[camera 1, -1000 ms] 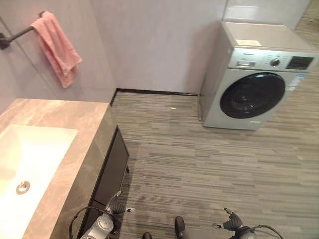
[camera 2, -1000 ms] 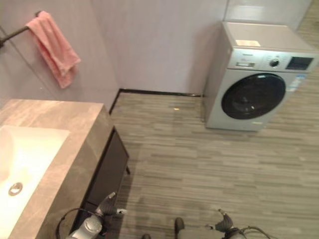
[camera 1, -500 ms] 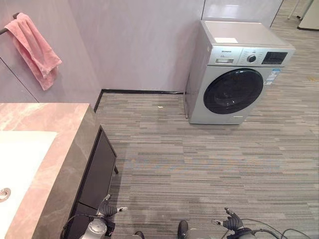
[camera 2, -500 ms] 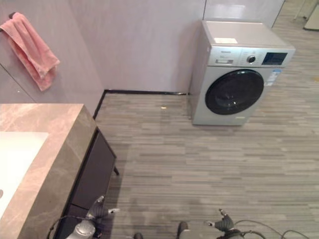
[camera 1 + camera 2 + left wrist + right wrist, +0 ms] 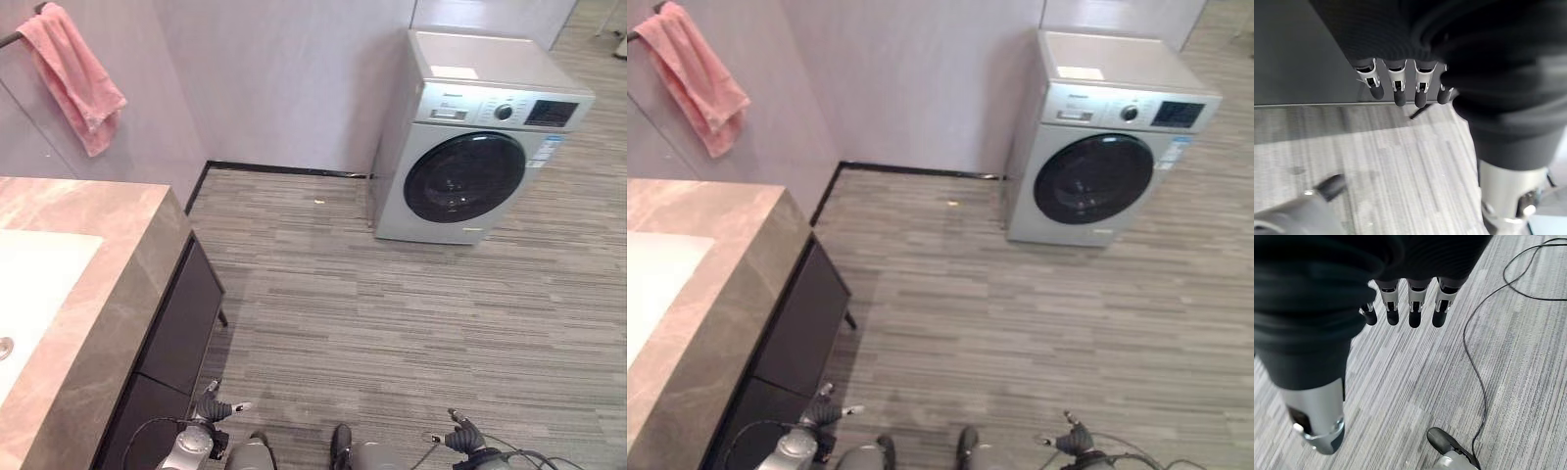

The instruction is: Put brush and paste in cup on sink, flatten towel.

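A pink towel [image 5: 74, 75] hangs bunched over a dark wall bar at the upper left, above the marble counter [image 5: 108, 294] with its white sink [image 5: 29, 294]. My left hand [image 5: 217, 408] hangs low beside the dark cabinet, far below the towel; its fingers [image 5: 1397, 88] are straight and hold nothing. My right hand [image 5: 458, 436] hangs at the bottom right over the floor, its fingers [image 5: 1414, 308] also straight and empty.
A silver front-loading washing machine [image 5: 480, 137] stands against the back wall at the right. The dark cabinet front [image 5: 171, 338] under the counter is close to my left hand. Grey striped floor [image 5: 392, 323] spreads between the counter and the machine.
The camera has turned: the whole scene shifted, first leftward, then slightly back right and up. Less of the sink shows than a second ago. Both hands stay low and empty.
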Motion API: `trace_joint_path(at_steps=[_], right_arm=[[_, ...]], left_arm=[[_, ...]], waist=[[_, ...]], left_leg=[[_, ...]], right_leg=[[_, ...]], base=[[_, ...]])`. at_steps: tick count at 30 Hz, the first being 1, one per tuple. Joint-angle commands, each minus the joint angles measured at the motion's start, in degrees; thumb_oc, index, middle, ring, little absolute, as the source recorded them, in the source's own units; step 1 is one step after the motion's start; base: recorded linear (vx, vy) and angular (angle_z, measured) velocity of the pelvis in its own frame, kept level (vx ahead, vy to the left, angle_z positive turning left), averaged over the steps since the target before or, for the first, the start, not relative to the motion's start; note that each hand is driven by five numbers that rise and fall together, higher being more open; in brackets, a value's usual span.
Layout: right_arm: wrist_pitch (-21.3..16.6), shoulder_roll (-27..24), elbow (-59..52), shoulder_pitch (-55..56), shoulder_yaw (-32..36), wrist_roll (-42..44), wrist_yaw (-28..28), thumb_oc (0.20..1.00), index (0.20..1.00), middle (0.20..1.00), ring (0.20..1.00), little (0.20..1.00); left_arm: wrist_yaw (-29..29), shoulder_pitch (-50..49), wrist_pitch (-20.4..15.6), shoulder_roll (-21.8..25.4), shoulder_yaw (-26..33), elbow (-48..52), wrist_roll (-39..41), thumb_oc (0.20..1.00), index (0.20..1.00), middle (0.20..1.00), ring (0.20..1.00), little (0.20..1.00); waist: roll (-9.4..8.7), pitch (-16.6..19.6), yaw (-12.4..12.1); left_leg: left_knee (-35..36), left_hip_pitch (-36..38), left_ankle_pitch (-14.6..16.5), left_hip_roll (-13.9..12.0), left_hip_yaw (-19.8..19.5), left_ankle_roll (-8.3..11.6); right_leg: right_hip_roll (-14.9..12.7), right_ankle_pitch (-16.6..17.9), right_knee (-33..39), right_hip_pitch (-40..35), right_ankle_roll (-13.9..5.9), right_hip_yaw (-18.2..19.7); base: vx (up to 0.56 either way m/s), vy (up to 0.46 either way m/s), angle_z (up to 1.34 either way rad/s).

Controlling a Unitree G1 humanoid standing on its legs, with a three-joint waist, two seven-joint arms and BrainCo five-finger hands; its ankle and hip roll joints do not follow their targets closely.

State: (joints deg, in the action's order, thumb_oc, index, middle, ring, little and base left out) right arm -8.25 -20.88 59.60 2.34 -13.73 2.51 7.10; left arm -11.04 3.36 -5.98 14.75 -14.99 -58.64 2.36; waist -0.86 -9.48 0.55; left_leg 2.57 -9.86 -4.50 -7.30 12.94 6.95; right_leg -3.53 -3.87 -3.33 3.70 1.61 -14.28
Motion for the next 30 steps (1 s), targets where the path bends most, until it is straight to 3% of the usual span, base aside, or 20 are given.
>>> trace_joint_path(at_steps=[1,5,7,9,10,11,12,13,14,15,16,17,18,20,22,24,27,30], right_arm=[[-0.73,-1.82,-1.62,-1.0,-1.18,-0.66,1.47,1.0,1.0,1.0,1.0,1.0],[-0.34,-0.71,-1.17,-1.27,-1.97,-1.11,0.57,1.0,1.0,1.0,1.0,1.0],[-0.34,0.09,-0.67,-1.19,-1.18,-0.69,0.44,1.0,1.0,1.0,1.0,1.0],[-0.26,0.73,-0.57,-1.18,-1.11,-1.07,0.34,1.0,1.0,1.0,1.0,1.0],[-0.25,0.72,-0.56,-1.2,-1.1,-1.07,0.34,1.0,1.0,1.0,1.0,1.0],[-0.18,0.98,-1.11,-1.03,-1.17,-1.75,0.22,1.0,1.0,1.0,1.0,1.0],[-0.27,0.9,-1.64,-0.85,-0.96,-1.79,0.4,1.0,1.0,1.0,1.0,1.0],[-0.35,0.97,-3.23,-1.08,-0.76,-1.49,0.86,1.0,1.0,1.0,1.0,1.0],[-0.32,0.94,-3.26,-1.12,-0.75,-1.49,0.85,1.0,1.0,1.0,1.0,1.0],[-0.44,0.76,-4.21,-1.05,-0.51,-1.05,1.06,1.0,1.0,1.0,1.0,1.0],[-0.52,0.53,-5.37,-1.18,-0.5,-0.38,1.0,1.0,1.0,1.0,1.0,1.0],[-0.74,0.45,-6.42,-0.9,-0.82,-0.31,0.54,1.0,1.0,1.0,1.0,1.0],[-0.89,0.52,-7.16,-0.19,-0.93,-0.78,0.09,1.0,1.0,1.0,1.0,1.0],[-1.02,0.22,-7.2,-0.07,-1.0,-0.96,0.15,1.0,1.0,1.0,1.0,1.0],[-1.08,-0.24,-7.62,0.02,-0.88,-1.11,0.34,1.0,1.0,1.0,1.0,1.0],[-0.8,-0.46,-8.24,-0.11,-0.56,-1.62,0.45,1.0,1.0,1.0,1.0,1.0],[-0.18,-1.07,-8.65,0.68,0.0,-3.09,-0.02,1.0,1.0,1.0,1.0,1.0],[-0.17,-1.24,-8.03,1.69,0.18,-2.89,-0.67,1.0,1.0,1.0,1.0,1.0]], left_arm=[[-1.9,0.49,-1.87,1.31,2.19,2.97,1.14,1.0,1.0,1.0,1.0,1.0],[-1.9,-0.9,-1.91,1.94,3.18,2.81,1.1,1.0,1.0,1.0,1.0,1.0],[-1.6,-1.3,-1.96,2.48,2.95,2.66,0.71,1.0,1.0,1.0,1.0,1.0],[-1.47,-1.41,-1.86,3.09,2.47,2.72,-0.45,1.0,1.0,1.0,1.0,1.0],[-1.47,-1.4,-1.86,3.07,2.47,2.72,-0.45,1.0,1.0,1.0,1.0,1.0],[-1.3,-1.29,-1.45,3.68,1.83,2.88,-2.03,1.0,1.0,1.0,1.0,1.0],[-1.15,-0.94,-1.2,4.21,1.34,3.12,-3.2,1.0,1.0,1.0,1.0,1.0],[-1.28,-0.53,-0.85,4.95,0.75,3.96,-3.75,1.0,1.0,1.0,1.0,1.0],[-1.27,-0.48,-0.84,4.94,0.77,3.96,-3.76,1.0,1.0,1.0,1.0,1.0],[-1.29,-0.45,-0.6,5.23,0.49,4.11,-4.17,1.0,1.0,1.0,1.0,1.0],[-1.16,-0.16,-0.57,5.31,0.22,4.18,-4.74,1.0,1.0,1.0,1.0,1.0],[-1.05,0.42,-0.6,5.56,-0.05,3.89,-5.41,1.0,1.0,1.0,1.0,1.0],[-1.59,0.69,-0.75,6.06,-0.19,3.15,-7.18,1.0,1.0,1.0,1.0,1.0],[-1.73,0.62,-0.82,5.96,-0.43,2.94,-7.45,1.0,1.0,1.0,1.0,1.0],[-1.82,0.92,-0.82,5.79,-0.1,2.45,-7.28,1.0,1.0,1.0,1.0,1.0],[-2.18,1.82,-1.09,5.58,0.71,1.62,-7.06,1.0,1.0,1.0,1.0,1.0],[-2.31,1.44,-1.29,5.1,1.12,1.04,-7.21,1.0,1.0,1.0,1.0,1.0],[-2.1,0.66,-1.35,4.11,1.31,0.84,-6.22,1.0,1.0,1.0,1.0,1.0]], waist=[[0.59,1.17,-0.98],[0.27,2.9,-2.4],[-0.77,3.29,-3.0],[-1.59,3.42,-3.33],[-1.47,3.55,-3.46],[-1.9,3.1,-3.36],[-1.53,2.71,-3.03],[0.02,0.43,-1.71],[-0.11,0.35,-1.79],[0.84,-0.55,-0.94],[1.19,-1.39,0.23],[1.05,-1.83,1.07],[0.73,-1.6,1.13],[0.71,-1.71,1.8],[-0.14,-2.58,3.02],[-0.87,-2.72,3.66],[-1.24,-1.76,4.21],[-1.37,0.35,4.05]], left_leg=[[1.88,-4.13,-10.41,-2.21,-0.62,-0.96],[-0.69,-3.62,-9.03,-0.73,-1.91,-2.33],[-5.28,-4.67,-6.15,1.3,-1.66,-3.99],[-6.66,-3.69,-3.38,3.82,-0.94,-6.19],[-6.64,-3.84,-3.44,3.66,-0.87,-6.19],[-7.03,-2.03,-1.21,6.27,-0.64,-8.4],[-6.77,-0.71,-0.37,7.24,-1.06,-9.42],[-6.34,2.08,0.53,7.55,-2.22,-10.99],[-6.36,2.07,0.54,7.68,-2.09,-11.02],[-6.17,3.01,1.05,7.57,-2.83,-11.32],[-5.66,4.48,1.52,7.73,-3.85,-11.57],[-5.25,6.26,2.23,8.36,-4.16,-11.63],[-5.29,8.66,4.38,9.14,-2.67,-11.48],[-5.24,9.63,5.13,9.53,-3.25,-11.22],[-5.55,12.31,7.05,10.81,-5.19,-10.54],[-5.52,14.59,8.54,11.03,-5.88,-9.44],[-4.86,18.33,9.52,10.54,-8.1,-8.21],[-4.44,21.1,10.17,9.71,-10.12,-7.34]], right_leg=[[-1.54,0.33,0.09,-9.71,-6.39,2.94],[-2.96,-2.26,-1.74,-12.37,-7.11,5.68],[-5.39,-1.33,-4.91,-12.21,-8.13,6.61],[-8.1,3.16,-11.07,-9.91,-9.02,7.61],[-7.95,3.33,-10.99,-9.7,-8.99,7.74],[-9.67,11.5,-20.03,-6.65,-9.67,9.24],[-9.5,16.15,-24.86,-4.34,-9.63,10.89],[-8.68,20.27,-34.59,1.17,-9.24,12.14],[-8.81,20.08,-35.03,1.43,-9.29,12.37],[-6.96,19.5,-37.97,3.79,-9.22,13.4],[-3.49,15.83,-40.83,8.24,-8.51,15.34],[-2.23,13.25,-38.86,10.76,-7.84,15.09],[-6.82,11.56,-30.92,11.19,-7.56,8.81],[-6.05,11.05,-27.12,12.22,-7.71,8.15],[-4.83,12.66,-16.38,14.27,-8.94,9.12],[-6.73,16.5,-4.05,14.37,-10.74,7.59],[-7.59,19.4,0.07,14.64,-12.55,8.84],[-6.56,18.85,-0.54,12.43,-11.71,8.55]], base=[[0.34,0.136,-0.09],[0.42,0.17,-0.54],[0.4,0.222,-0.48],[0.29,0.22,-0.27],[0.28,0.289,-0.15],[0.27,0.313,-0.16],[0.39,0.519,-0.12],[0.2,0.321,-0.09],[0.18,0.271,0.18],[0.15,0.109,0.54],[0.29,0.165,0.37],[0.47,0.177,0.27],[0.38,0.13,-0.03],[0.29,0.027,0.01],[0.39,-0.075,0.06],[0.42,-0.112,0.22],[0.5,-0.134,0.49],[0.43,-0.157,0.59]])
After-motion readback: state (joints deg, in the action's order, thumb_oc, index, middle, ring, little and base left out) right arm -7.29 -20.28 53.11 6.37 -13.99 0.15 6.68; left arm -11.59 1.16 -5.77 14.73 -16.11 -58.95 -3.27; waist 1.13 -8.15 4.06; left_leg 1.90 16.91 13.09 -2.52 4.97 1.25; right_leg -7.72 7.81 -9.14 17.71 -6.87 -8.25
